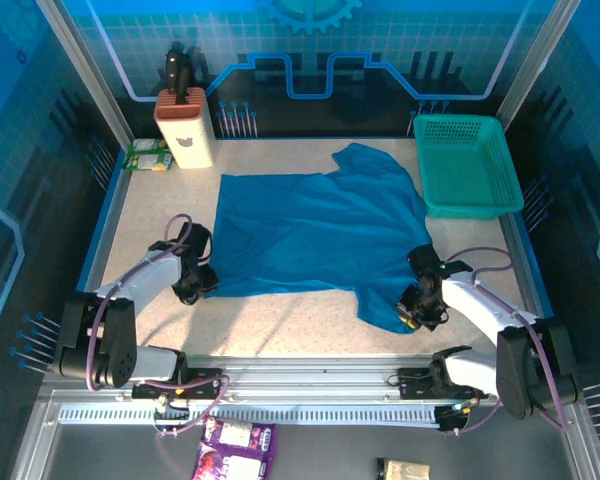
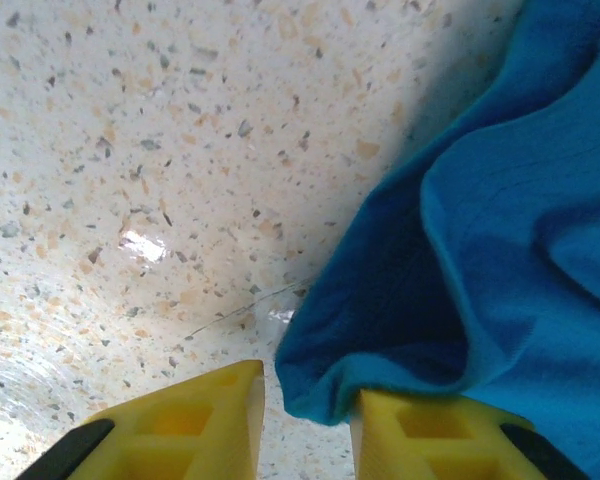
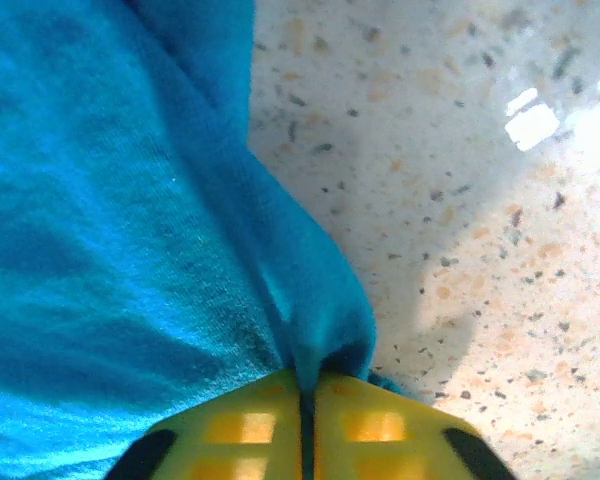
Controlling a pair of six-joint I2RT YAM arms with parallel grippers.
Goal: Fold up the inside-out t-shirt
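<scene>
Nearest, right gripper (image 3: 307, 385) clamps the t-shirt (image 3: 110, 200) at the near edge of the table (image 1: 280, 320) — left gripper (image 2: 308, 388) parted astride its left hem.

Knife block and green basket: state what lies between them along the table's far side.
In the top view, bare speckled table runs from the knife block until the blue t-shirt's far sleeve, which lies beside the green basket.

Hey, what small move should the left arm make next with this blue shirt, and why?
Probably close the left gripper on the edge of the t-shirt. Its jaws stand apart with a corner of the cloth lying in the gap between them, while the right gripper is already shut on the shirt's near right corner.
</scene>
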